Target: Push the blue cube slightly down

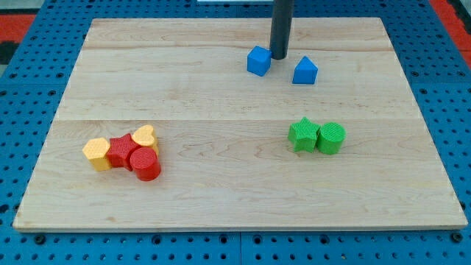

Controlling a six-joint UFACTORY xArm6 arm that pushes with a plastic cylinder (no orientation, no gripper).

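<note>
where my tip rests, the blue cube touches its left.

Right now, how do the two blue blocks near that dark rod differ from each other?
The blue cube is boxy with a flat top; the other blue block rises to a peak, like a little house or wedge. The blue cube lies at the view's left of my tip, right beside it, perhaps touching; the peaked blue block lies apart at the view's right. The cube sits slightly nearer the view's top. Both share the same blue and similar size.
</note>
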